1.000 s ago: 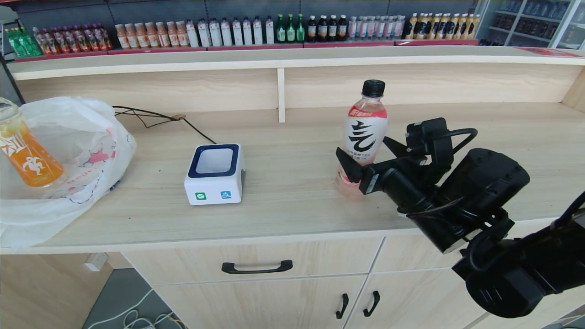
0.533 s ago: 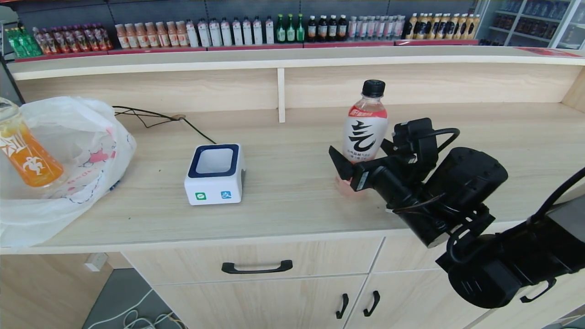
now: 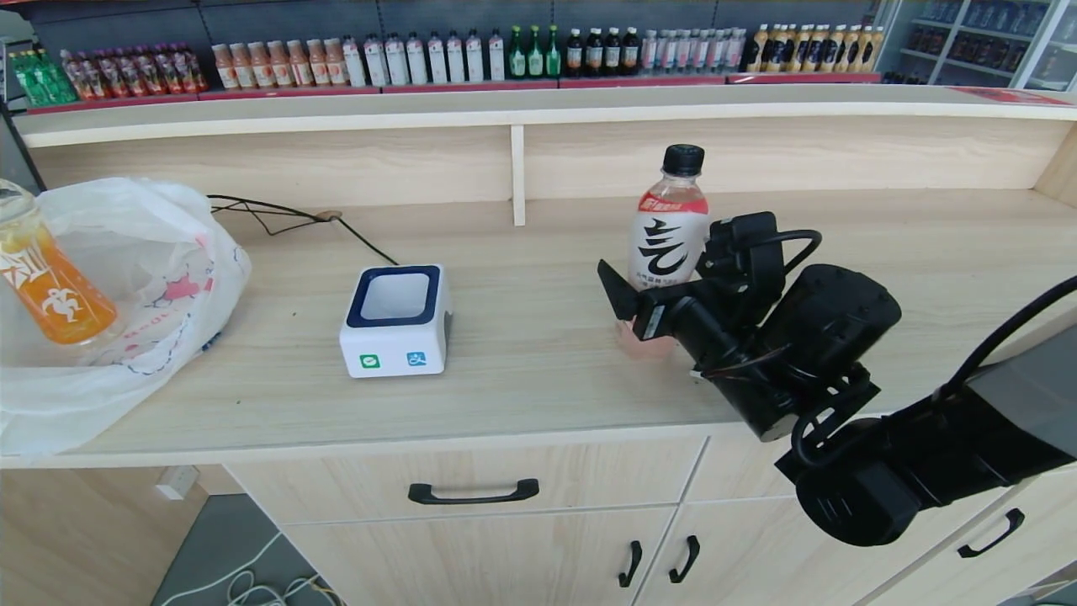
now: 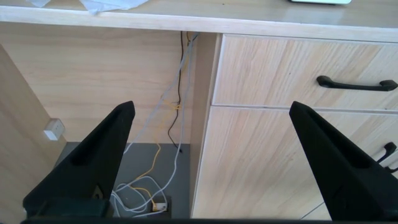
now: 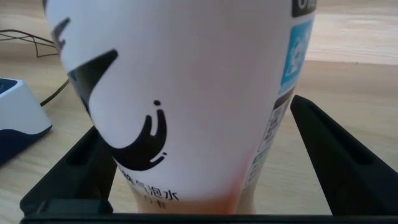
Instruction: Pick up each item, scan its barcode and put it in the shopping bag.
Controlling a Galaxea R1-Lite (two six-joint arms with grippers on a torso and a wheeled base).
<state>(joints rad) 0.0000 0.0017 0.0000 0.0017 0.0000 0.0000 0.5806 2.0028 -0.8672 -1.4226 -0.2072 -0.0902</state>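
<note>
The bottle (image 3: 671, 240) stood upright on the counter (image 3: 522, 337) between the right gripper's (image 3: 660, 282) open jaws, close against both fingers, while the left gripper's (image 4: 211, 115) jaws gaped wide.

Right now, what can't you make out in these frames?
- Pink bottle: lower part partly hidden behind the right gripper in the head view; cap and base cut off by the right wrist view's edges.
- Label's side print: curves away in the right wrist view, too small to tell if it is the barcode.
- Orange bottle at the shopping bag: top cut off by the head view's left edge.
</note>
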